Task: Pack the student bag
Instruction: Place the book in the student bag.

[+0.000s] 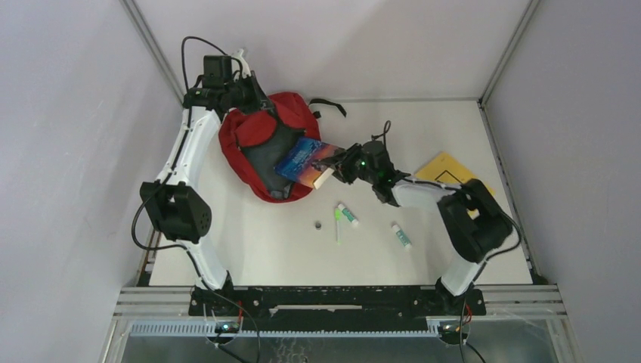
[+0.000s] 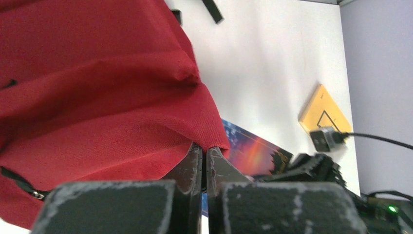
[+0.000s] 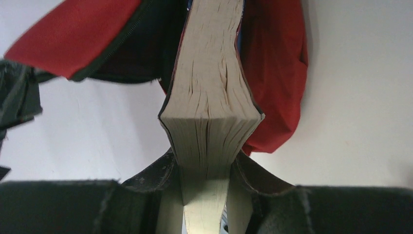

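White tabletop [image 1: 249, 249] and grey walls frame the scene, and we read across from the left. Our left gripper [image 2: 204, 150] is pinched tight on a fold of red fabric at the rim of the student bag [image 1: 246, 134]. The bag lies at the far left of the table, with its mouth facing right and its grey lining showing. The book [image 1: 304, 159], thick and blue-covered, has its leading end already reaching into that mouth. Our right gripper [image 1: 338, 165] clamps the book by its trailing end, jaws partly apart around the page block (the wrist view shows one finger against each cover).

The book's long axis runs from these fingers up and left toward the bag. We therefore judge the next move to be a push along that line by the right arm, while the left holds the rim up. A snag on the red lip seems the main risk.

Farther right on the table lie a small dark ring [image 1: 318, 225], a green pen [image 1: 338, 228] and two white tubes [image 1: 348, 215]. A yellow notebook [image 1: 444, 166] sits beyond them.
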Robot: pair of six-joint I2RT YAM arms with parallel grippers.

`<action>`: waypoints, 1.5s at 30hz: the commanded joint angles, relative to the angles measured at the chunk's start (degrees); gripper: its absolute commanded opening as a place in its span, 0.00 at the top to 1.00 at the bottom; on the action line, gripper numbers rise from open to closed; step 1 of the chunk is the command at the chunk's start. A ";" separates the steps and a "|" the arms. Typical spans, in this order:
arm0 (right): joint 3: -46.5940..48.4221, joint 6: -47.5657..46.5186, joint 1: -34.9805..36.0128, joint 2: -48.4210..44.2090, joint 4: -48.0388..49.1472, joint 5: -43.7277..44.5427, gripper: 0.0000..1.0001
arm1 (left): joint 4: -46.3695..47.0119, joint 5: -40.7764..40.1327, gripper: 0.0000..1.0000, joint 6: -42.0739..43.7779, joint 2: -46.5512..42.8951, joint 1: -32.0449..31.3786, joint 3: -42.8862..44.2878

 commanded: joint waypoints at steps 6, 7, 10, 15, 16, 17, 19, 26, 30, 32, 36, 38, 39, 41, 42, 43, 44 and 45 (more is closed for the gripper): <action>19.45 15.18 2.11 14.21 25.89 4.93 1.00 | -3.25 9.45 1.00 4.16 -2.55 -0.19 3.21; 20.06 15.73 1.86 15.22 27.29 4.30 1.00 | -4.49 8.84 1.00 4.85 -2.42 -0.20 3.91; 20.43 17.10 1.15 15.89 28.11 1.29 1.00 | -5.88 6.91 1.00 5.47 -1.79 0.05 5.23; 20.14 18.60 1.06 15.14 28.05 -5.27 1.00 | -6.05 5.76 1.00 5.26 -0.15 0.59 6.75; 20.09 18.58 1.27 15.00 27.96 -6.03 1.00 | -5.91 5.44 1.00 5.13 -0.04 0.73 6.62; 20.09 18.44 1.66 15.00 28.06 -6.75 1.00 | -5.76 5.52 1.00 5.07 -0.12 0.88 6.44; 20.50 17.59 2.37 14.98 27.14 -8.06 1.00 | -5.19 5.04 1.00 5.00 -0.46 0.96 5.67; 24.02 11.99 3.85 16.14 23.30 -11.05 1.00 | -3.30 5.43 1.00 4.33 -2.13 1.35 3.25; 34.91 8.71 3.64 22.33 18.80 -15.58 1.00 | -1.86 8.24 1.00 3.92 -3.38 1.38 0.90; 40.67 6.98 3.57 25.80 15.25 -16.20 1.00 | -1.18 8.94 1.00 3.96 -4.37 1.32 -0.84; 49.48 5.96 2.52 32.96 11.82 -16.95 1.00 | -0.31 14.70 1.00 3.97 -5.33 3.00 -3.13; 52.74 6.57 1.80 35.74 11.19 -18.63 1.00 | 0.05 17.57 1.00 3.97 -5.28 3.82 -3.59; 53.97 6.97 1.53 37.16 12.19 -19.52 1.00 | -0.13 17.42 1.00 4.45 -5.31 3.90 -3.80; 57.17 6.36 1.08 39.29 11.96 -21.26 1.00 | -0.20 17.52 1.00 4.91 -5.30 4.07 -4.01; 59.06 5.34 0.94 40.39 10.99 -21.72 1.00 | 0.07 18.19 1.00 4.82 -5.25 4.16 -4.10; 60.96 4.41 0.75 41.53 9.98 -22.02 1.00 | 0.30 19.03 1.00 4.69 -5.14 4.25 -4.12; 62.16 4.05 0.55 42.54 9.45 -22.06 1.00 | 0.51 19.68 1.00 4.51 -5.10 4.22 -4.16; 63.51 4.02 0.37 43.64 9.65 -22.07 1.00 | 0.76 20.34 1.00 4.41 -5.11 4.22 -4.22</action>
